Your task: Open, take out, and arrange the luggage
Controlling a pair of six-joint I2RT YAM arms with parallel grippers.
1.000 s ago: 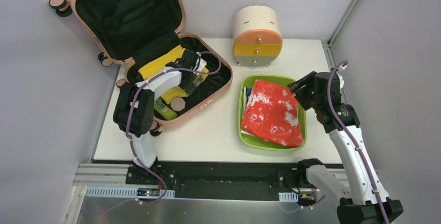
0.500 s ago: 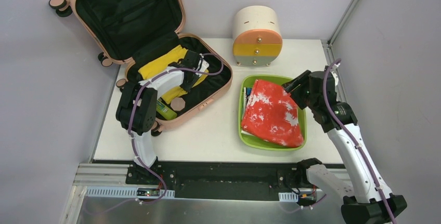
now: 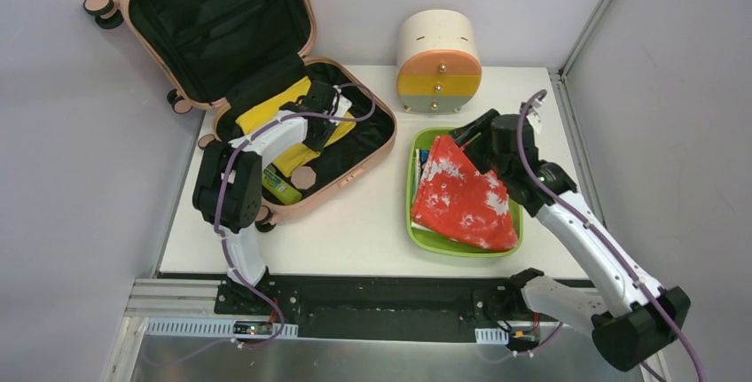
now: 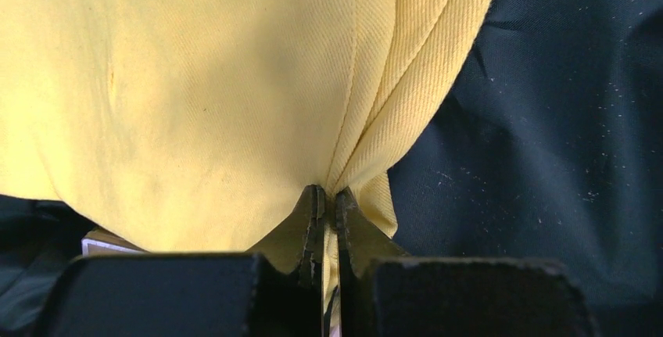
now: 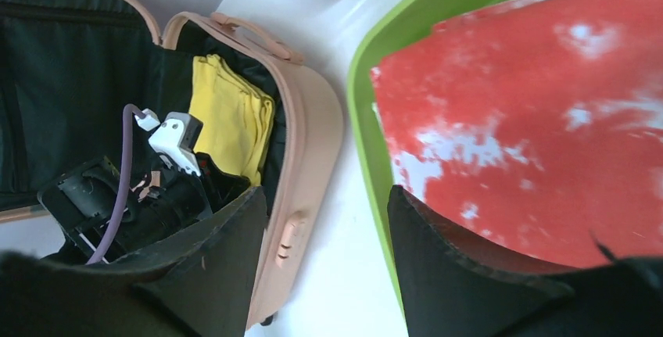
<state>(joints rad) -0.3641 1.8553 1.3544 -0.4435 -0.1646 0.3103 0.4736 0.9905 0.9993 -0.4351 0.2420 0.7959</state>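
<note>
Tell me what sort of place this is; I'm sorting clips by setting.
Probably a robot test cell: plain grey walls, white table with aluminium rail, staged luggage and green tray.

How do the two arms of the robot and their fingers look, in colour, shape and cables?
Both arms have white links and black joint housings: the left arm and the right arm. A thin purple cable runs along each. The fingers are black, flat and tapered, with rough edges. I see no markings.
</note>
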